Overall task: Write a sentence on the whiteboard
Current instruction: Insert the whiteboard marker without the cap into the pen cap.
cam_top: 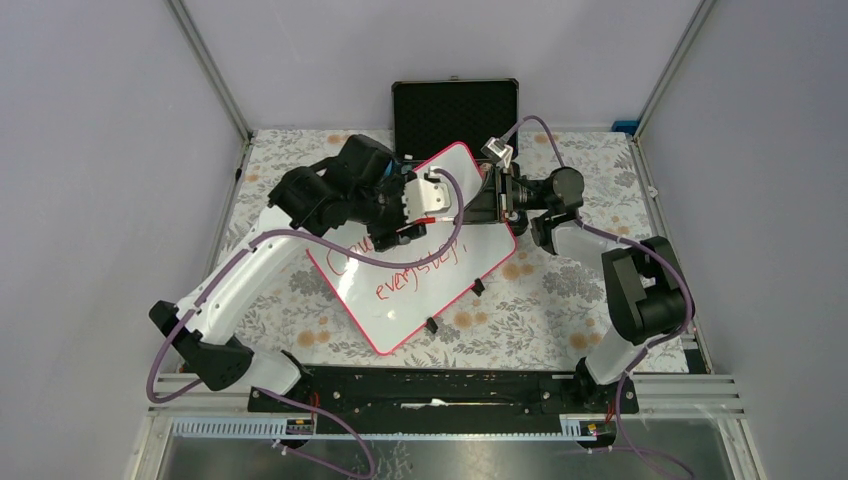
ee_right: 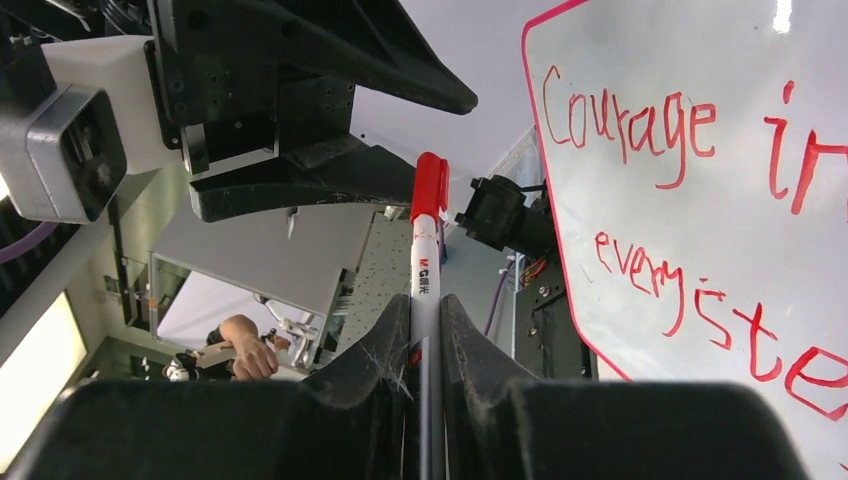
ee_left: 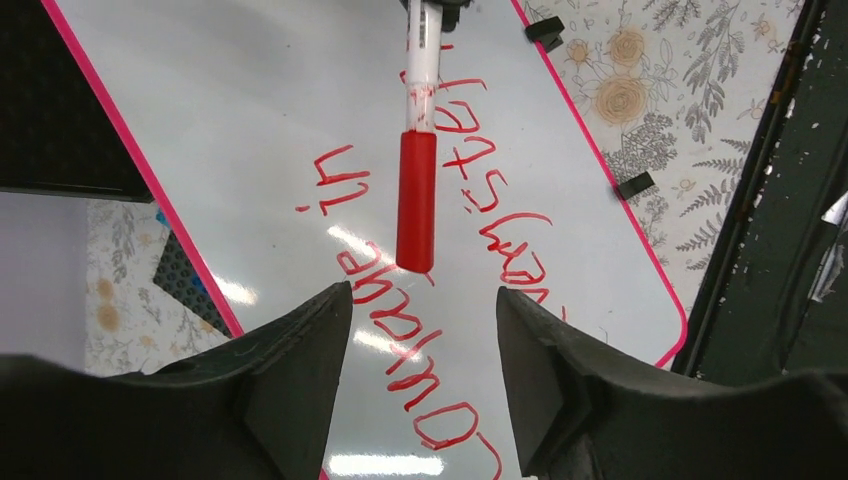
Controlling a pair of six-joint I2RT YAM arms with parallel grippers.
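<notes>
Right wrist view: right fingers (ee_right: pixel 385 350) clamped on a red-capped marker (ee_right: pixel 425 280), its cap pointing at the parted left fingers (ee_left: pixel 300 350), above the whiteboard (cam_top: pixel 405 318) lying askew on the floral bench (cam_top: pixel 545 300) with the red sentence (cam_top: pixel 415 272) across it.

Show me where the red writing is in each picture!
Top external: the sentence sits mid-picture, on the tilted board.
Left wrist: the sentence runs upside down through the middle, behind the marker.
Right wrist: the sentence fills the right side.
Shared landmark: the whiteboard and its pink frame.
</notes>
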